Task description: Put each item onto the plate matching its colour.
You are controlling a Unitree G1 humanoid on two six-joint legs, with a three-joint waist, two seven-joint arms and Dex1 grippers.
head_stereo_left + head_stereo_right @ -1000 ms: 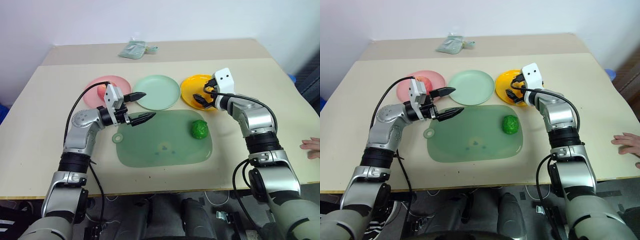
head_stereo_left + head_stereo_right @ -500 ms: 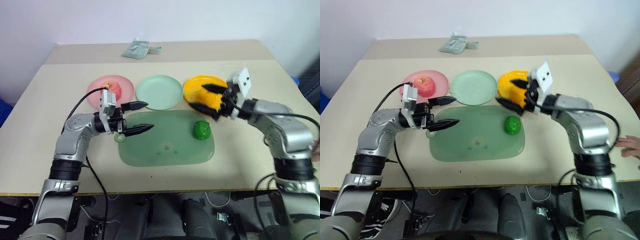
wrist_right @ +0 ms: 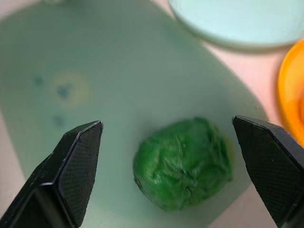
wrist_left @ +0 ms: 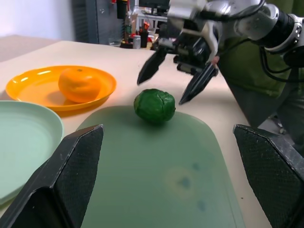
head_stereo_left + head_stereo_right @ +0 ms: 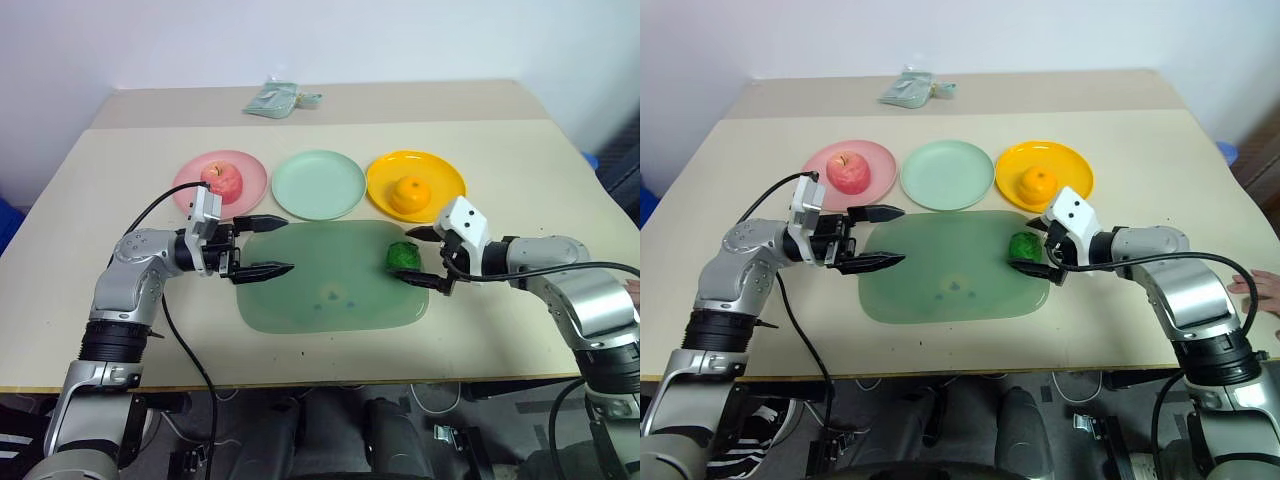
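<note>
2 of 3 done, apple [image 5: 224, 180] on pink, orange [image 5: 410, 194] on yellow; right gripper [image 5: 426, 256], fingers apart, flanks the green ball [image 5: 402, 256]; left gripper [image 5: 270, 243] also spread wide.

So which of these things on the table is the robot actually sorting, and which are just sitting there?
Part of the job:
- apple on the pink plate
- orange on the yellow-orange plate
- dark green ball, not yet on a plate
- mint green plate

Just lying about:
- translucent green cutting mat
- pale green packet
</note>
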